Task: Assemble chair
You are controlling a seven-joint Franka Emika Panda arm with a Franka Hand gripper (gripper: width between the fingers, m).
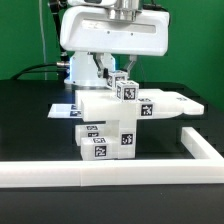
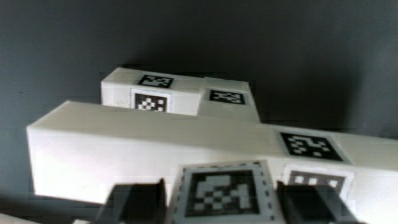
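Observation:
The chair's parts are white plastic pieces with black-and-white tags. In the exterior view a flat seat panel [image 1: 100,103] lies on top of stacked blocky pieces [image 1: 105,138] near the table's front. My gripper [image 1: 124,84] hangs just above the panel's far edge, shut on a small tagged white block [image 1: 127,91]. In the wrist view that block [image 2: 222,188] fills the gap between my gripper's [image 2: 226,200] two dark fingers [image 2: 135,203]. Below it lie the broad white panel [image 2: 143,140] and, further off, a tagged piece [image 2: 178,90]. The block's lower end is hidden.
A long white border rail [image 1: 110,178] runs along the front and turns back on the exterior view's right [image 1: 200,146]. A thin flat white board with tags [image 1: 178,104] lies to the left of the stack. The tabletop [image 1: 30,130] is black.

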